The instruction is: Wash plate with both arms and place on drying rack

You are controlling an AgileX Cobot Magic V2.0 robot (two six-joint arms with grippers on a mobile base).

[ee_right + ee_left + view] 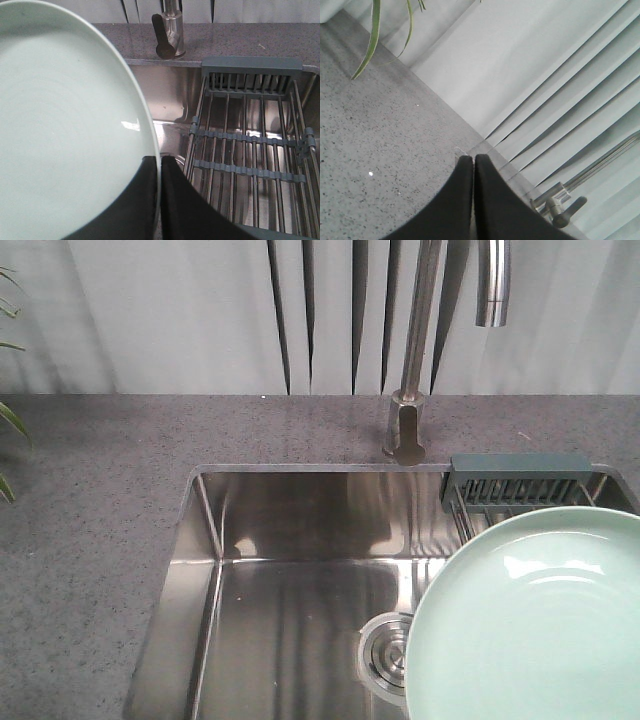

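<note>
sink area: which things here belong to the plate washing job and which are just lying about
For the job: plate, gripped at its rim by the right end effector; drying rack; sink; tap; left end effector, shut and empty.
Just there: plant; blinds; counter.

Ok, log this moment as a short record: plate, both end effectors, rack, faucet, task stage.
plate: pale green, held by its rim over the right part of the sink
right end effector: shut on the plate's rim
left end effector: shut, holding nothing, pointing roughly level
rack: metal rods across the sink's right side; plate not on it
faucet: behind the sink, no water visible
task stage: plate not yet racked
</note>
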